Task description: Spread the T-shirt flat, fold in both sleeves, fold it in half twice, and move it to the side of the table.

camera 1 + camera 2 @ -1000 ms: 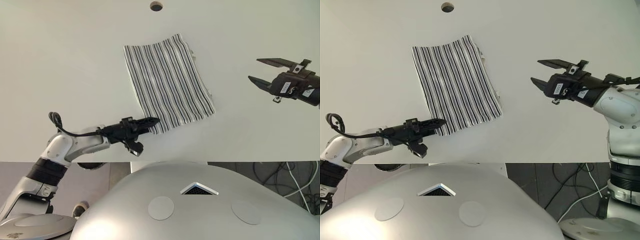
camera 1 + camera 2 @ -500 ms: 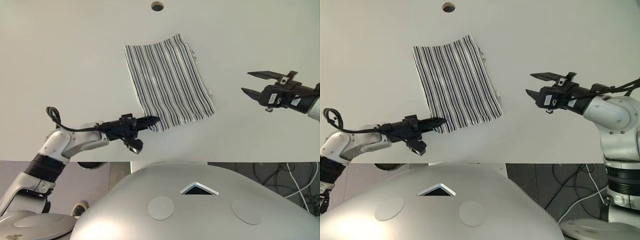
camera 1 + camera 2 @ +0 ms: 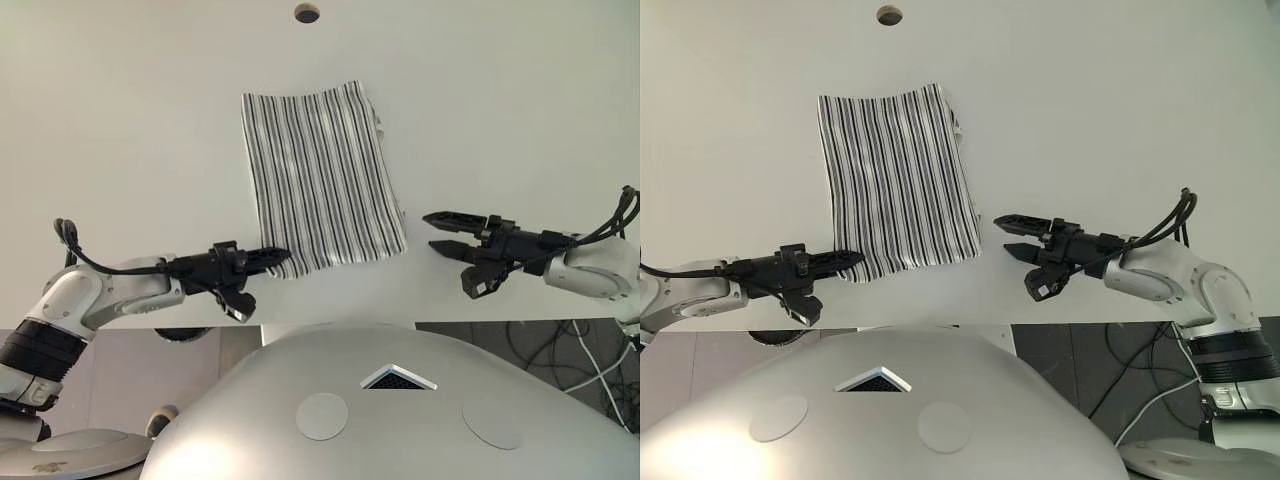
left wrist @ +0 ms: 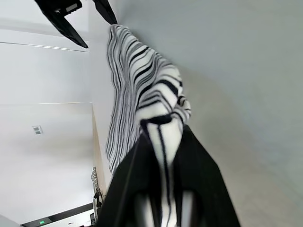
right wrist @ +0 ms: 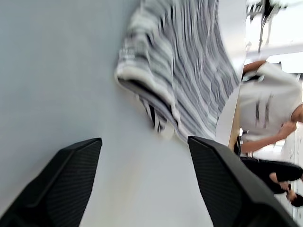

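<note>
**T-shirt (image 3: 320, 180) folded to a strip, left gripper (image 3: 278, 257) pinching its near corner**

The striped T-shirt lies on the white table (image 3: 120, 120) as a narrow folded rectangle. Its long sides run away from the robot and its near edge sits close to the table's front edge. A small bit of cloth sticks out along its right side near the far corner.

The left gripper reaches in low from the left, and its fingers are pressed together on the shirt's near left corner. In the left wrist view the striped fabric is caught between the two black fingers (image 4: 199, 170) and rises toward them in a soft ridge. The corner seems slightly lifted off the table, though the view is too close to be sure.

The right gripper (image 3: 428, 230) hangs low over the table near its front edge. It is just beside the shirt's near right corner but not touching it. Its two fingers are spread, hold nothing and point toward the cloth. In the right wrist view the layered folded edge of that corner (image 5: 156, 94) lies ahead of the parted fingers (image 5: 61, 184).

A round hole (image 3: 307, 13) sits in the tabletop beyond the shirt's far edge, well apart from it.
</note>
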Tool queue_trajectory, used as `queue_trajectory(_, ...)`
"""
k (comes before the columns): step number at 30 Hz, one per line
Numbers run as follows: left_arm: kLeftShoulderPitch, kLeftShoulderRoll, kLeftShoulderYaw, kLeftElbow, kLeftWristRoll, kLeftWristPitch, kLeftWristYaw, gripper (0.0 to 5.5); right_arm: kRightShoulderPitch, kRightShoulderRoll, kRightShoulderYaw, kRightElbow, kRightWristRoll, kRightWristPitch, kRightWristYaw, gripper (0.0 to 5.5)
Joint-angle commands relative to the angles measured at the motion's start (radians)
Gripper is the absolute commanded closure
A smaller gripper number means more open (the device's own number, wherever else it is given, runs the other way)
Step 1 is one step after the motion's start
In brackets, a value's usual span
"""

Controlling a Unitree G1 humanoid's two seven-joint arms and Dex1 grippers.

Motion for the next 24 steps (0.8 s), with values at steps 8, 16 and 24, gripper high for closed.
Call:
queue_trajectory(8,0.024,-0.012,-0.071,0.074,0.165,0.009,-0.007,5.34,-0.214,0.123,0.229,0.1,-0.106,-0.013,0.031,2.09)
queue_trajectory(16,0.028,-0.007,-0.068,0.071,0.181,0.011,0.014,5.34,-0.301,0.129,0.297,0.198,-0.144,-0.006,0.011,2.09)
queue_trajectory(24,0.033,-0.002,-0.061,0.059,0.183,0.014,0.026,5.34,-0.312,0.132,0.364,0.214,-0.136,0.007,0.04,2.3)
